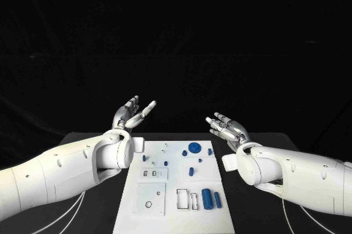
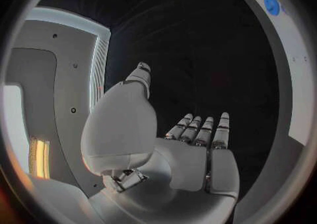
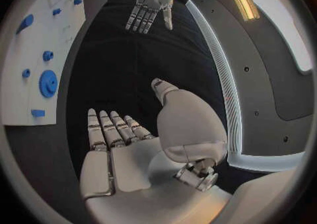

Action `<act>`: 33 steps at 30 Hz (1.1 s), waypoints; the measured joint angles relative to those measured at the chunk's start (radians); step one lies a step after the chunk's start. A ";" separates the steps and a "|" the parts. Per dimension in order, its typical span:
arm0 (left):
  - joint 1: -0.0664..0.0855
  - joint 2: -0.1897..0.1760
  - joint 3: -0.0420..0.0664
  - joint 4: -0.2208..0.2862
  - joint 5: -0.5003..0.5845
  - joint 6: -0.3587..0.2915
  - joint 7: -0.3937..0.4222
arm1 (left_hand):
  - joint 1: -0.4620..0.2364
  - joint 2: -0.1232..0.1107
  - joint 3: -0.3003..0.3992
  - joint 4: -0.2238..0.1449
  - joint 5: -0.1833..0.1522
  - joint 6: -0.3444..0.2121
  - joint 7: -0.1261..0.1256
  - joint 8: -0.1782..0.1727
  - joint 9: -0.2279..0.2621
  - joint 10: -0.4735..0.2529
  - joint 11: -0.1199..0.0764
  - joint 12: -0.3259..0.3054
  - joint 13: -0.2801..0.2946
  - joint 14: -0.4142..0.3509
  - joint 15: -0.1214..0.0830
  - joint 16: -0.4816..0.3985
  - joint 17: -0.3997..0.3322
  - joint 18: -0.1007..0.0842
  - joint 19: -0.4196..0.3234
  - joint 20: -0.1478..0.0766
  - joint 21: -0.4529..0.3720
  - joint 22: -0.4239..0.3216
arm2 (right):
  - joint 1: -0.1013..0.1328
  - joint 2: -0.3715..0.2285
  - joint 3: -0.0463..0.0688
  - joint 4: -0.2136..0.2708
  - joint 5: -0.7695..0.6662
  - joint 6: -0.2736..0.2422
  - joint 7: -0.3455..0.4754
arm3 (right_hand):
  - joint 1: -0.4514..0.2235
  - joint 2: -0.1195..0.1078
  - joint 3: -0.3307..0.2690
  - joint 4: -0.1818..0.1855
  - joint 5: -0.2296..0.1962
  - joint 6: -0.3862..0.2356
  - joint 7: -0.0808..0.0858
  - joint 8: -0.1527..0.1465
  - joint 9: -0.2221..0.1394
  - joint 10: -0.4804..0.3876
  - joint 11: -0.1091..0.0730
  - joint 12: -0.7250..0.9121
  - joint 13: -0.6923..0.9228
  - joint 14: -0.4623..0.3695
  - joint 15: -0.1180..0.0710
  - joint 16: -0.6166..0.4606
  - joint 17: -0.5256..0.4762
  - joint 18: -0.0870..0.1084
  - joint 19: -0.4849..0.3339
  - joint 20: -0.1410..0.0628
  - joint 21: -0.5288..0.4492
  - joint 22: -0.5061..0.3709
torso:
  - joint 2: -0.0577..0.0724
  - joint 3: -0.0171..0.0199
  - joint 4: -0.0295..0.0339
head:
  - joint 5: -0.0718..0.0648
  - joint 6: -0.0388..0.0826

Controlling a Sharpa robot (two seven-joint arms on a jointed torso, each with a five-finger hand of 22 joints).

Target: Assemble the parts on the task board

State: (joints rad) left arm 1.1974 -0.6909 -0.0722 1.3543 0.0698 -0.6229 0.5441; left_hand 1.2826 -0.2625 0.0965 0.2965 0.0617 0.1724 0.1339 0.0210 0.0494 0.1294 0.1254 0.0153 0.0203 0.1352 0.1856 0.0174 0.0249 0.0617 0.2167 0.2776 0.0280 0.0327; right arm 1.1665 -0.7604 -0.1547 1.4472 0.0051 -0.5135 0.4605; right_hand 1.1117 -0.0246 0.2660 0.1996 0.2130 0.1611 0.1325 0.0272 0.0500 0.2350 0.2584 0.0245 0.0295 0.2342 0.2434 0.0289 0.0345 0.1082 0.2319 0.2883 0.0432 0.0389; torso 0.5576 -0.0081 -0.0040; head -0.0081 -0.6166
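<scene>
Blue parts, a gear (image 1: pixel 194 147) and pegs (image 1: pixel 207 198) among them, lay scattered on the white task board (image 1: pixel 139 221); assembly seemed barely begun. My left hand (image 1: pixel 132 114) and right hand (image 1: pixel 226 127) hovered beyond it, fingers spread, holding nothing.

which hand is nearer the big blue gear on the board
Right. The right hand is raised just beyond the blue gear, off the task board's right edge; the left hand is raised farther off, past its left edge.

parts (image 1: pixel 194 148) on task board (image 1: pixel 176 216)
</scene>
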 measured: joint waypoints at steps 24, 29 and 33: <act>0.001 -0.038 -0.001 0.015 0.025 0.060 0.010 | 0.119 0.060 0.065 0.003 0.000 0.185 0.011 0.063 0.046 0.158 0.067 0.039 0.020 0.175 0.056 0.059 0.038 0.031 0.133 0.017 0.051 0.027 | 0.024 0.002 -0.016 -0.084 -0.184 0.108 -0.015 | 0.217 -0.009 0.074 -0.177 -0.060 0.360 0.026 0.119 0.089 0.518 -0.011 0.078 0.038 0.484 -0.022 0.122 0.073 0.016 0.344 0.001 0.141 0.063 | 0.005 -0.0019 0.0019 | 0.002 -0.015; 0.004 -0.063 -0.001 0.040 0.025 0.077 0.007 | 0.198 0.122 0.126 -0.012 0.001 0.419 0.029 0.149 0.104 0.483 0.105 0.127 0.059 0.517 0.037 0.197 0.112 0.071 0.435 0.010 0.168 0.084 | 0.036 0.010 -0.014 -0.103 -0.249 0.098 -0.020 | 0.231 -0.024 0.145 -0.228 -0.060 0.604 0.058 0.192 0.134 0.701 -0.048 0.107 0.036 0.646 -0.062 0.173 0.093 0.055 0.468 -0.001 0.196 0.080 | 0.014 -0.0039 0.0062 | -0.001 -0.016; 0.012 -0.087 -0.001 0.069 0.022 0.094 0.001 | 0.236 0.132 0.145 -0.029 -0.009 0.559 0.053 0.202 0.137 0.650 0.098 0.173 0.071 0.660 0.000 0.275 0.149 0.101 0.570 0.004 0.238 0.111 | 0.053 0.018 -0.011 -0.125 -0.344 0.090 -0.029 | 0.219 -0.059 0.212 -0.250 -0.060 0.675 0.075 0.205 0.135 0.775 -0.068 0.107 0.034 0.724 -0.087 0.196 0.099 0.069 0.533 -0.014 0.228 0.088 | 0.027 -0.0057 0.0107 | -0.006 -0.013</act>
State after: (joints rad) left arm 1.2097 -0.7776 -0.0733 1.4228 0.0921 -0.5289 0.5455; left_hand 1.5182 -0.1308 0.2419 0.2679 0.0531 0.7310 0.1867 0.2234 0.1862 0.7797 0.2229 0.1887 0.0910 0.7949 0.1856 0.2926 0.1734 0.1630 0.7864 0.2812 0.2659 0.1437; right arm 1.2199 -0.7426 -0.1658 1.3226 -0.3388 -0.4240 0.4314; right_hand 1.3304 -0.0836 0.4782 -0.0505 0.1530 0.8365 0.2080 0.2318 0.1848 1.0098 0.1908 0.1317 0.0630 0.9583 0.1562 0.2246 0.1338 0.1771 0.7651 0.2740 0.2714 0.1269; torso 0.5848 -0.0138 0.0067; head -0.0139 -0.6298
